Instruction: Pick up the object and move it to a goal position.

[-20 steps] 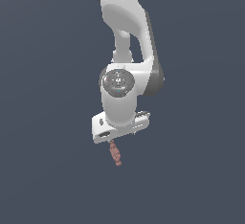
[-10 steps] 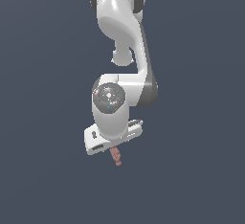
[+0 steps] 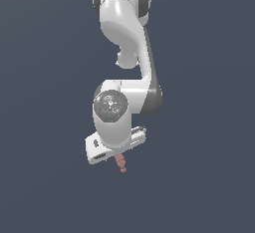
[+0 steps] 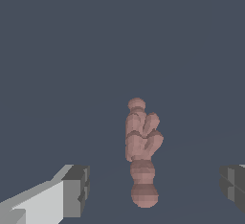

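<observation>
A: Background: plain dark grey-blue; white arm (image 3: 124,53) above.

B: Gripper (image 4: 153,189): jaws wide apart, gripping nothing; the object (image 4: 141,146), pink and beaded, between the fingers (image 4: 76,189), touching neither; below the gripper in the exterior view.

No text, label, brand, number or sign can be read in either view; the arm's white casing and the grey background carry no legible markings.
</observation>
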